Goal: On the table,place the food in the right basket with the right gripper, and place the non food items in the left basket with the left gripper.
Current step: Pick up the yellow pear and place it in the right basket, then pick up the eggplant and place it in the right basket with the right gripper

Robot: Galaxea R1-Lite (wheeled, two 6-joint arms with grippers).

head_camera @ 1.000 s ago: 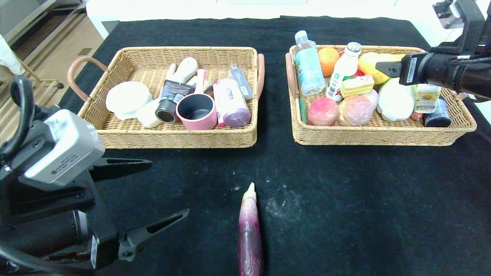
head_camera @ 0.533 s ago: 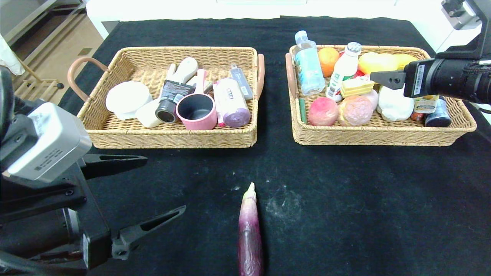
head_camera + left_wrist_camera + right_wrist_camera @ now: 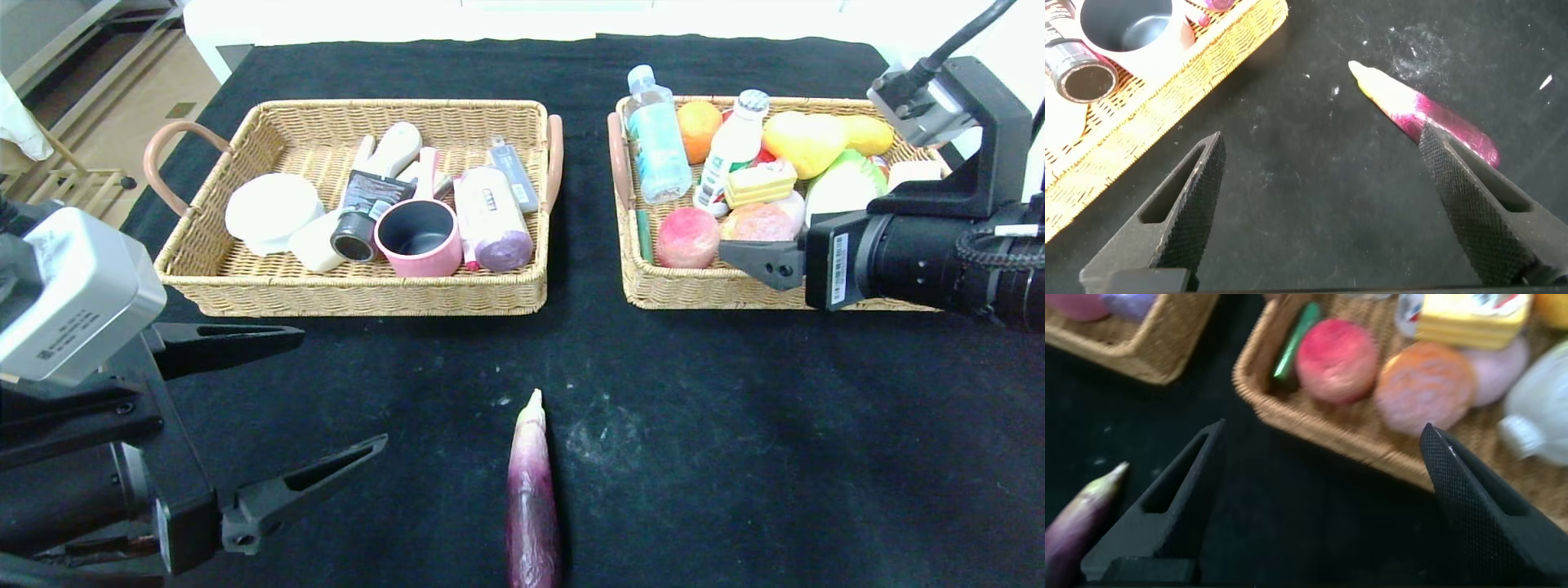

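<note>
The purple eggplant lies on the black table near the front edge; it also shows in the left wrist view and the right wrist view. My right gripper is open and empty above the front rim of the right basket, its rim in the right wrist view. The yellow pear lies in that basket. My left gripper is open and empty over the table, left of the eggplant. The white disc and black tube lie in the left basket. The carton and can are hidden.
The left basket also holds a pink mug and toiletries. The right basket holds a water bottle, a white drink bottle, an orange and round fruit. The table drops off at the right, past my right arm.
My right gripper has moved from over the back right of the right basket forward and left, to its front rim. My left arm has drawn back slightly toward the left.
</note>
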